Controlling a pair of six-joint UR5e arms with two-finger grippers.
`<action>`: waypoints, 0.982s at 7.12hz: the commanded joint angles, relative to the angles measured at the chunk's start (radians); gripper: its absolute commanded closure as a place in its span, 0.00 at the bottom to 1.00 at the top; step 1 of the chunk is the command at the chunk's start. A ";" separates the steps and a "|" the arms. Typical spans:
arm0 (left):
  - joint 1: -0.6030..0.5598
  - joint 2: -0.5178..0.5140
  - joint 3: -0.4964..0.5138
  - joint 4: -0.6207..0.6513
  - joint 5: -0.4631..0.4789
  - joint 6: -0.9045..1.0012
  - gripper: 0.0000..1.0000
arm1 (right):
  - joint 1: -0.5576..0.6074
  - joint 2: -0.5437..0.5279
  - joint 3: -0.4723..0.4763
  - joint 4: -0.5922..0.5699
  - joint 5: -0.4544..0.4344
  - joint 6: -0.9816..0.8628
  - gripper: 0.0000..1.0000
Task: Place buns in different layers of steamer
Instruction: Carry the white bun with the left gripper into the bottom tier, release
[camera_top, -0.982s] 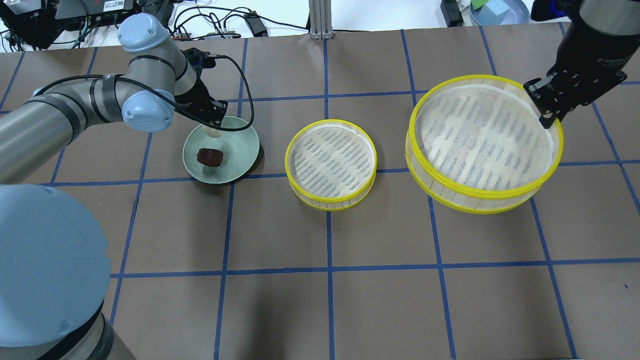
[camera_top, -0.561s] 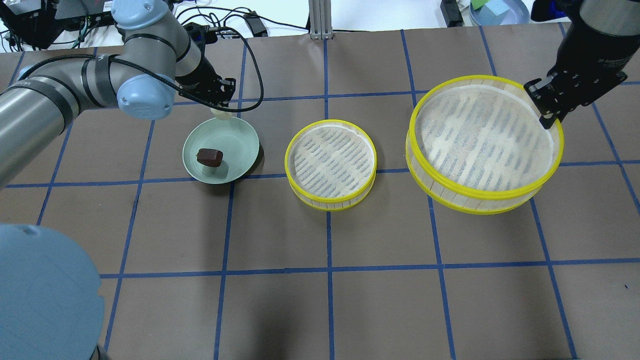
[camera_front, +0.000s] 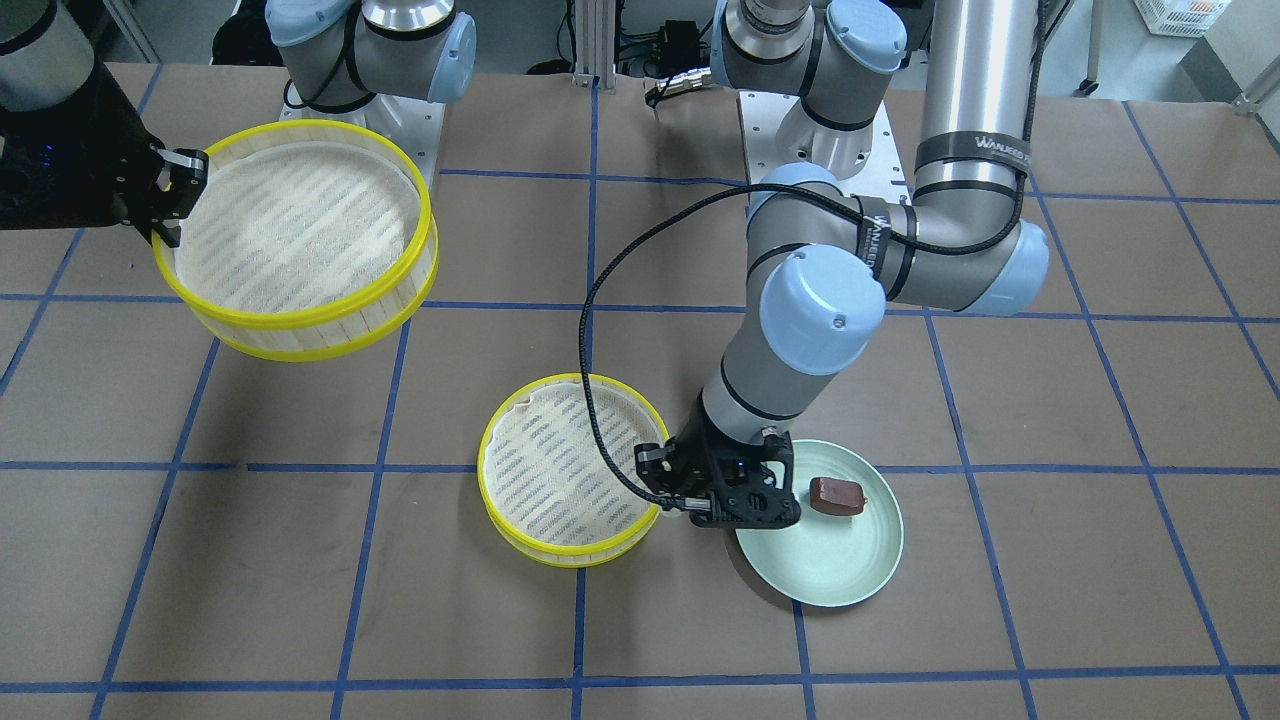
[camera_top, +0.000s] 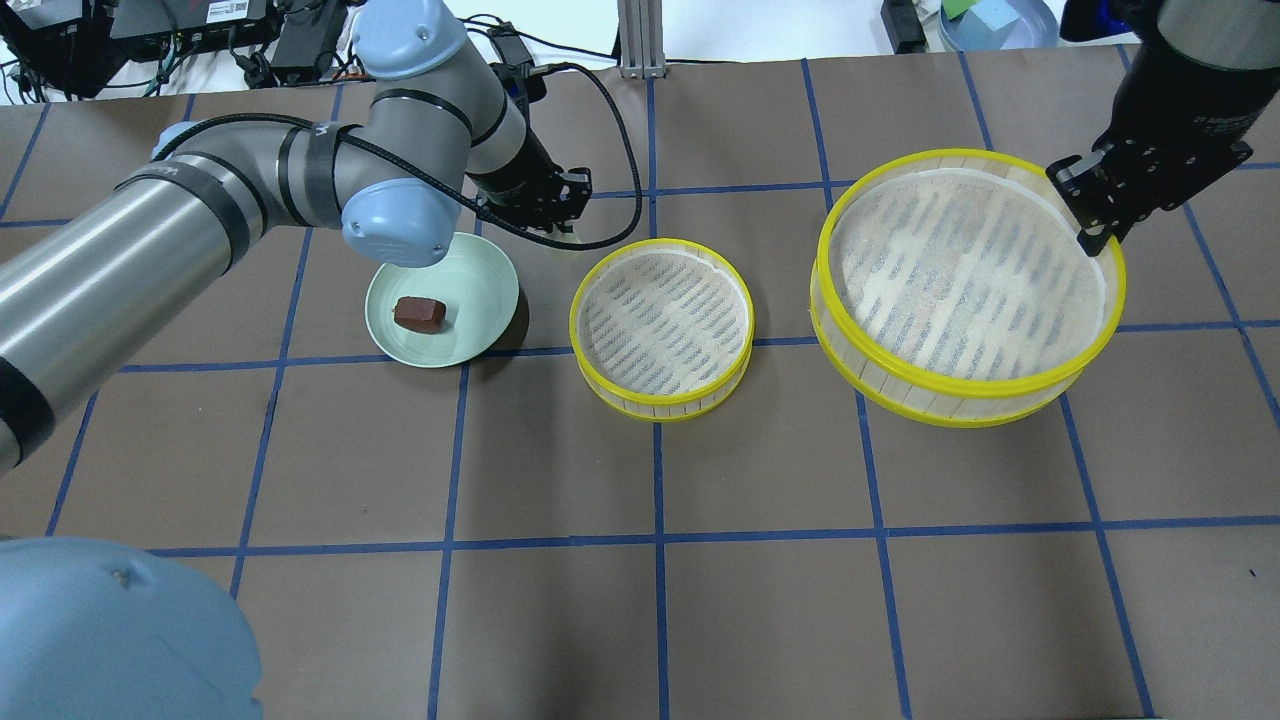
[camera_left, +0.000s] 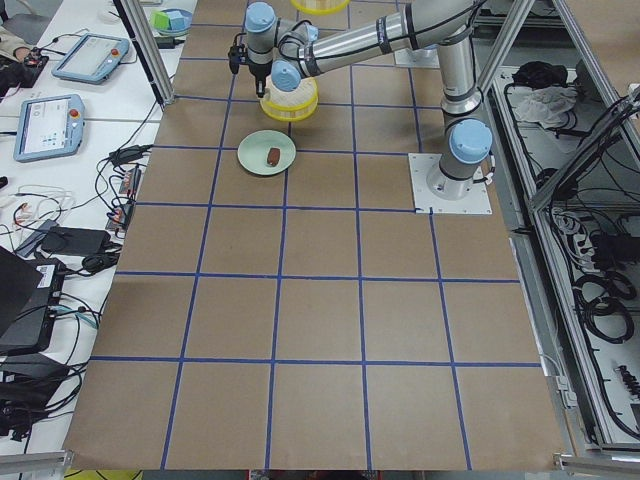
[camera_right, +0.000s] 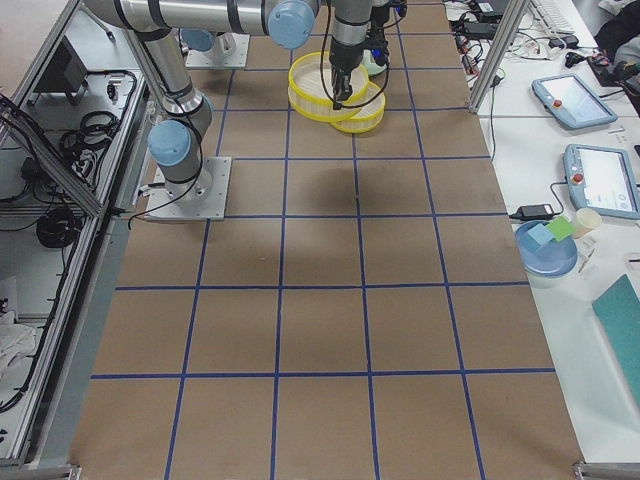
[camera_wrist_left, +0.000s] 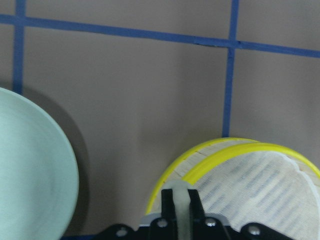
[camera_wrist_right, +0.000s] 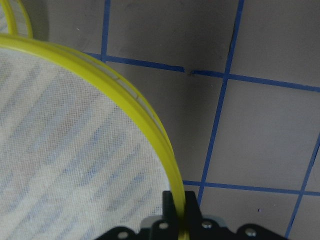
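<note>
Well, the left gripper (camera_top: 558, 213) hangs above the strip of table (camera_top: 760, 600) between the pale green plate (camera_top: 480, 285) and the resting tray (camera_top: 662, 405), close in by that tray's near rim. Its jaws are drawn in almost together, pinching the white bun (camera_wrist_left: 180, 202). From its wrist camera the bun shows as a pale strip standing up between the two dark jaws, with the tray's yellow rim right beyond it and the plate's edge off to one side. The bun is over neither the plate nor the woven floor; it sits just at the rim.

The brown bun (camera_top: 418, 313) lies alone on the plate, a little off centre and well apart from the gripper. The plate and the resting tray stand near each other but do not touch. The resting tray holds nothing on its whitish floor.

Over on the other side, the right gripper (camera_top: 1092, 222) has its jaws closed tight on the yellow rim of the raised tray (camera_top: 960, 400), one jaw inside the wall and one outside. That tray is carried clear of the table, slightly tilted, with its shadow lying on the brown surface beneath. Its floor is bare too. The two trays are well apart, a blue tape line (camera_top: 880, 470) running between them. A black cable (camera_top: 625, 140) loops off the left arm above the table.
</note>
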 joint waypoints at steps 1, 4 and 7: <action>-0.086 -0.025 -0.023 0.006 -0.028 -0.078 1.00 | 0.000 0.000 0.000 0.000 0.000 0.000 1.00; -0.109 -0.029 -0.040 0.012 -0.031 -0.080 0.01 | 0.000 0.000 0.000 0.000 0.002 -0.008 1.00; -0.091 0.003 -0.025 -0.003 0.012 -0.068 0.00 | 0.002 0.000 0.001 -0.002 0.002 -0.005 1.00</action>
